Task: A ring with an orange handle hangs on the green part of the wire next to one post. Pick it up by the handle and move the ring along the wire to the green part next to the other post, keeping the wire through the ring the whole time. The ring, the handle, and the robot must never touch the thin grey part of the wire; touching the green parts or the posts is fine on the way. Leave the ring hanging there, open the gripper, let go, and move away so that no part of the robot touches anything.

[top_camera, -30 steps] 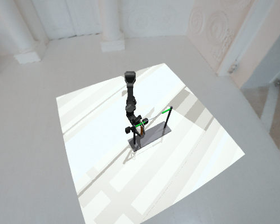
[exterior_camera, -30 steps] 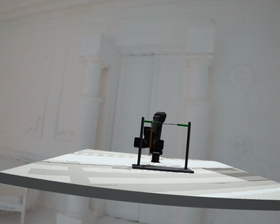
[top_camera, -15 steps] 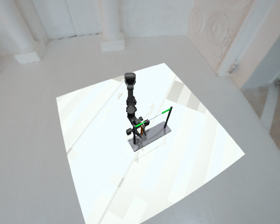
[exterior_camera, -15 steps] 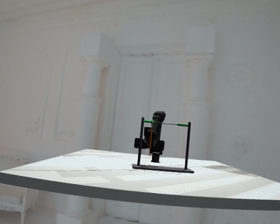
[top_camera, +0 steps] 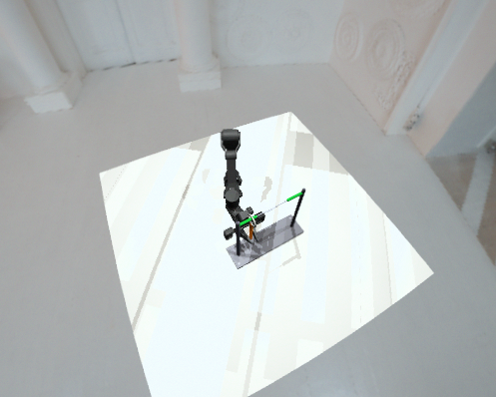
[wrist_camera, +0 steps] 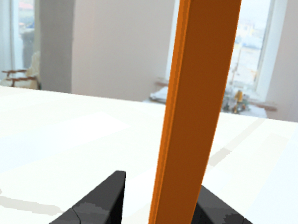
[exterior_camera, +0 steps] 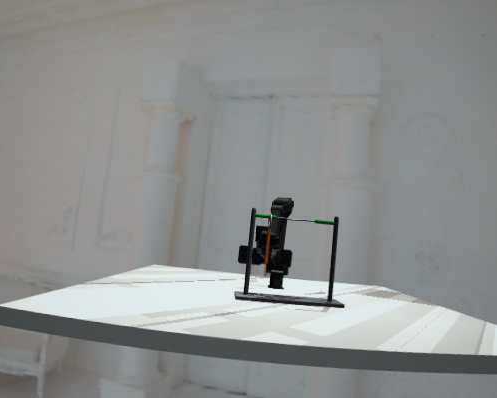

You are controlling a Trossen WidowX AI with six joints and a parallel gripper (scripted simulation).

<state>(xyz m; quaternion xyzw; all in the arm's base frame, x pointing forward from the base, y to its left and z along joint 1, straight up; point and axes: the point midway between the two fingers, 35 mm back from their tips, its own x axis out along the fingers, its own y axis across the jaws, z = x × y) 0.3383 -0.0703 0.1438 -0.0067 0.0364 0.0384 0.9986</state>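
The ring hangs around the near green part beside the left post. Its orange handle hangs down and leans slightly. My gripper is partly open below the wire, with the handle between the fingers. In the wrist view a gap shows between the left finger and the handle; the handle hides the right fingertip, so contact there cannot be told. The other green part is bare.
The thin grey wire joins the green parts. The left post is close beside the gripper; the right post stands at the base's other end.
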